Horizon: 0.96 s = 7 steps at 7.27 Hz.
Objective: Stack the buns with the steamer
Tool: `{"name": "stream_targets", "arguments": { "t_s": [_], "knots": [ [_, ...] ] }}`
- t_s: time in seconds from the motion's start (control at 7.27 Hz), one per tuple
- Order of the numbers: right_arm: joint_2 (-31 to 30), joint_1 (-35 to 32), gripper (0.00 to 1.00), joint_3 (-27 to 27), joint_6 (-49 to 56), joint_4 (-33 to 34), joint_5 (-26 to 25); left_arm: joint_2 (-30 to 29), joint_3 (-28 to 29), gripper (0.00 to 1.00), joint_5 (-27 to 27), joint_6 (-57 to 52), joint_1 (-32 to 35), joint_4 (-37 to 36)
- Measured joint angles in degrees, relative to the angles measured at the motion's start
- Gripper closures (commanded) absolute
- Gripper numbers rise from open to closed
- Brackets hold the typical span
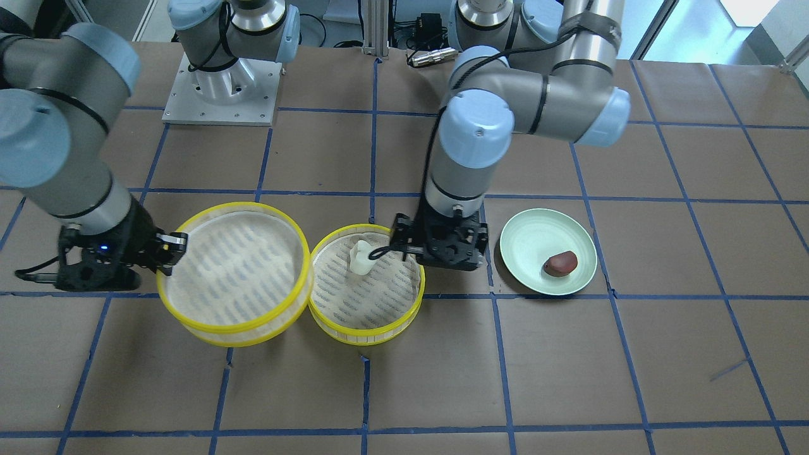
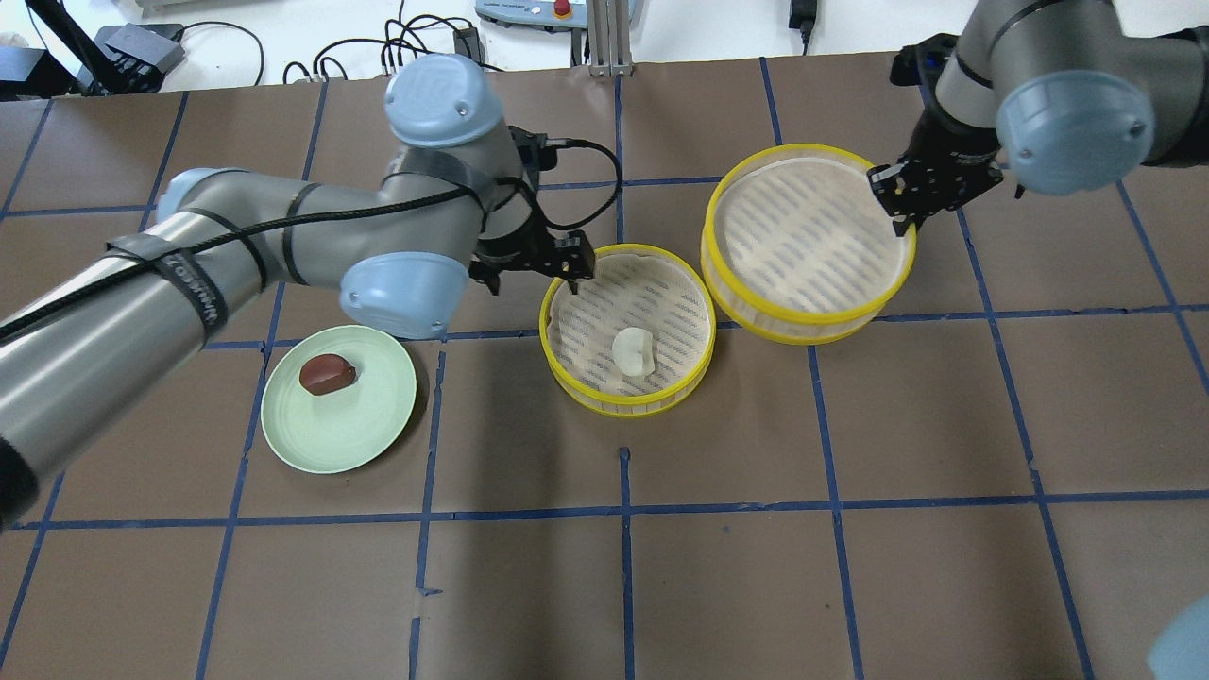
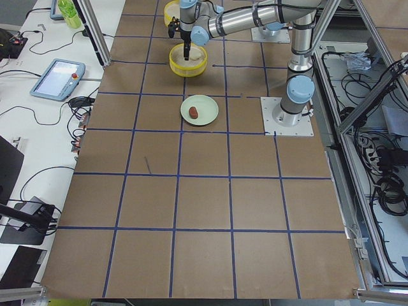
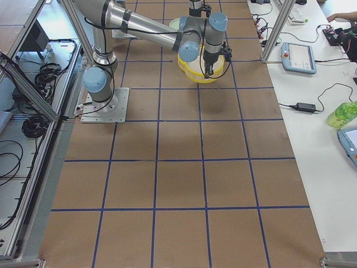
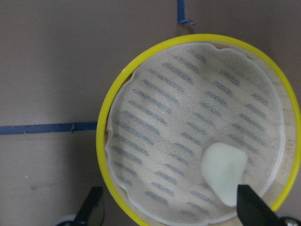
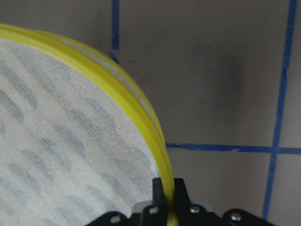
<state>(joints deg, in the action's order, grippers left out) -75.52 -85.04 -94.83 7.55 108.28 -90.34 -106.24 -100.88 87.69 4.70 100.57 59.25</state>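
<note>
The white bun lies inside the lower yellow-rimmed steamer, on its cloth liner. My left gripper hangs open and empty over that steamer's plate-side rim; the left wrist view shows its fingers spread wide near the bun. The dark reddish-brown bun lies on the pale green plate. My right gripper is shut on the rim of the other, empty steamer, which is held in the air, clear of the lower one.
The table is brown paper with a blue tape grid. The right arm's base plate stands at the robot's edge, with cables behind it. A side bench holds a tablet. Open table lies on the operators' side of the steamers.
</note>
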Motion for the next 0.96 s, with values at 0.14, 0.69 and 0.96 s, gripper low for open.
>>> {"name": "stream_targets", "arguments": {
  "t_s": [0.14,0.69,0.96],
  "knots": [
    [1.14,-4.09,0.94,-0.28,-5.14,1.87,0.02,0.94,-1.70,0.00,1.22,-7.41,-5.07,1.39],
    [4.96,-17.57,0.94,-0.08,-19.28,7.58,0.14,1.53,-10.31,0.14,2.60,-24.88,-20.99,2.17],
    [5.86,-18.69,0.94,-0.39,-18.54,7.78,-0.26,0.76,-11.73,0.33,5.00,-26.10,-22.11,2.05]
  ]
}}
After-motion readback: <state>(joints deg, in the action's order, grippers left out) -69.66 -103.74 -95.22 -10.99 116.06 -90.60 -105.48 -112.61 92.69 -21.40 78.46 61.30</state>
